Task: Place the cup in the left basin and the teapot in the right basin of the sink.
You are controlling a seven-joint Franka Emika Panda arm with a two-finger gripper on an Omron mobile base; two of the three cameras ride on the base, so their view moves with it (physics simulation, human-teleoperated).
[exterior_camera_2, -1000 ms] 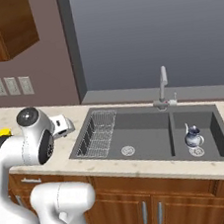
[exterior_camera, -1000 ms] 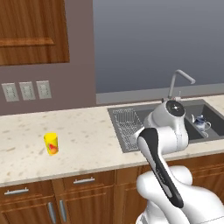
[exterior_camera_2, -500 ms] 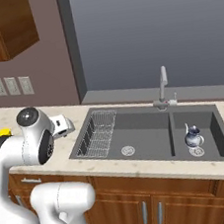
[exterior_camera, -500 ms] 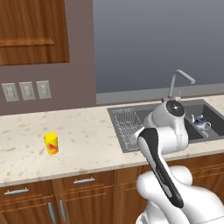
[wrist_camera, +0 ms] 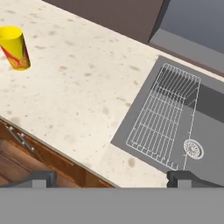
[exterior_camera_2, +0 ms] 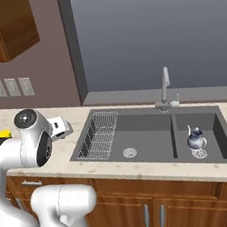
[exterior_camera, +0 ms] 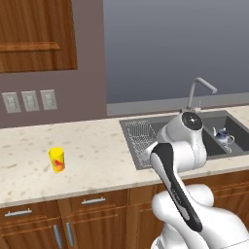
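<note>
The yellow cup (exterior_camera: 57,159) with red-orange patches stands upright on the pale counter, far left of the sink (exterior_camera_2: 85,156); the hand view has the cup (wrist_camera: 15,47) at its upper left. The blue-and-white teapot (exterior_camera_2: 194,139) sits upright in the narrower right basin (exterior_camera_2: 210,124), beside its drain. The wider left basin (exterior_camera_2: 143,134) holds a wire rack (wrist_camera: 164,116) and a round drain (wrist_camera: 192,148), nothing else. My gripper (wrist_camera: 111,179) hangs open over the counter's front edge, between the cup and the sink, its fingertips (wrist_camera: 43,178) wide apart with nothing between them.
A slim silver faucet (exterior_camera_2: 165,86) rises behind the divider between the basins. Wall outlets (exterior_camera: 29,100) and a wooden upper cabinet (exterior_camera: 36,34) sit above the counter's left part. Wooden drawers with metal handles (exterior_camera: 92,200) run under the counter (exterior_camera: 92,146).
</note>
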